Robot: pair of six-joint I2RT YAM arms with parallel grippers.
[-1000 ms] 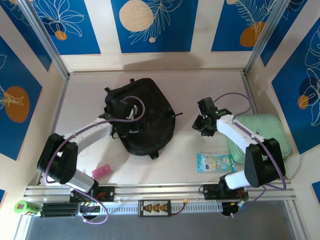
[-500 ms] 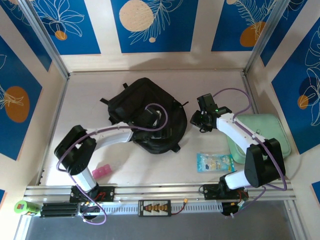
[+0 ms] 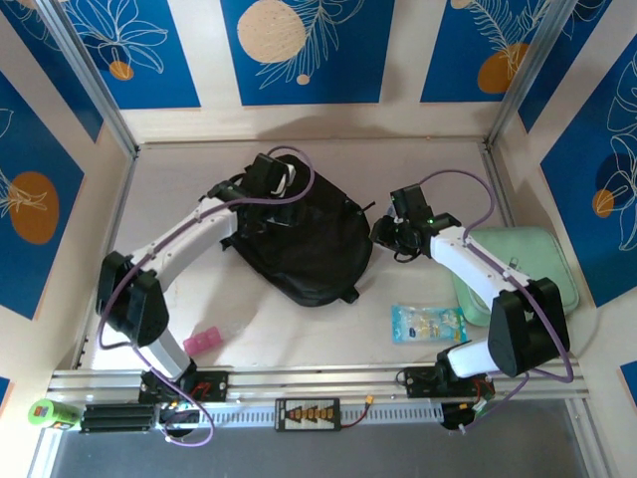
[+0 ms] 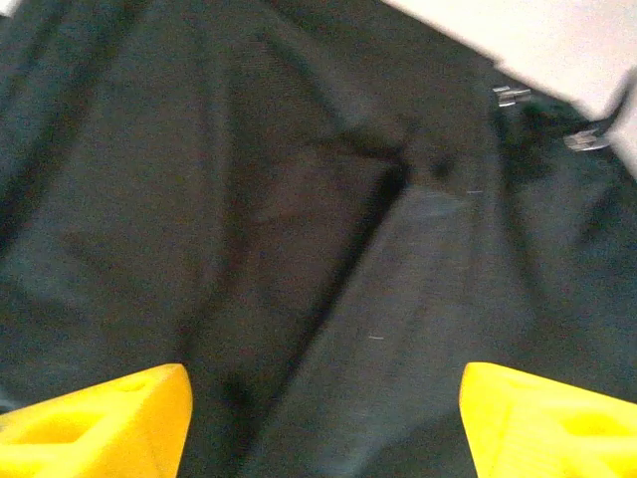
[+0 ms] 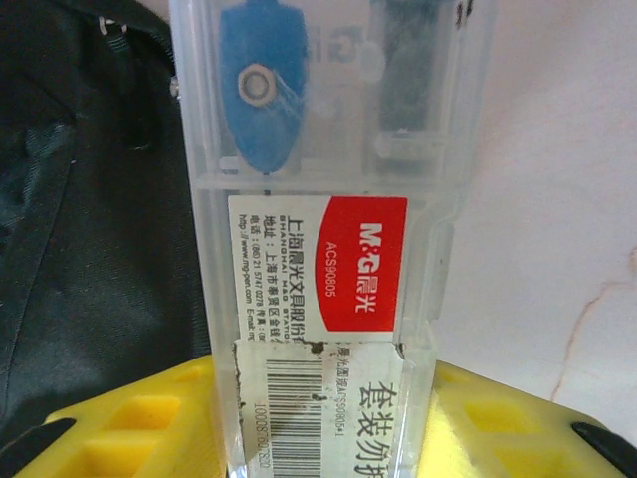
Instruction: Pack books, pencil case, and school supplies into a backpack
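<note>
Pale tabletop (image 3: 418, 169) carried the black backpack (image 3: 309, 249) near its middle. My left gripper (image 4: 318, 408) hovered over the backpack's far end, jaws spread wide with nothing between them and only dark fabric below. My right gripper (image 5: 318, 418) clamped a clear plastic box (image 5: 328, 199) just beside the backpack's right edge.

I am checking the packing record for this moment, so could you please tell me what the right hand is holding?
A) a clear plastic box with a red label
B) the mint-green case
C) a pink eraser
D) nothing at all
A: in the right wrist view the clear plastic box, with its red label, sits clamped between the yellow fingers of the right hand, beside the backpack.
</note>
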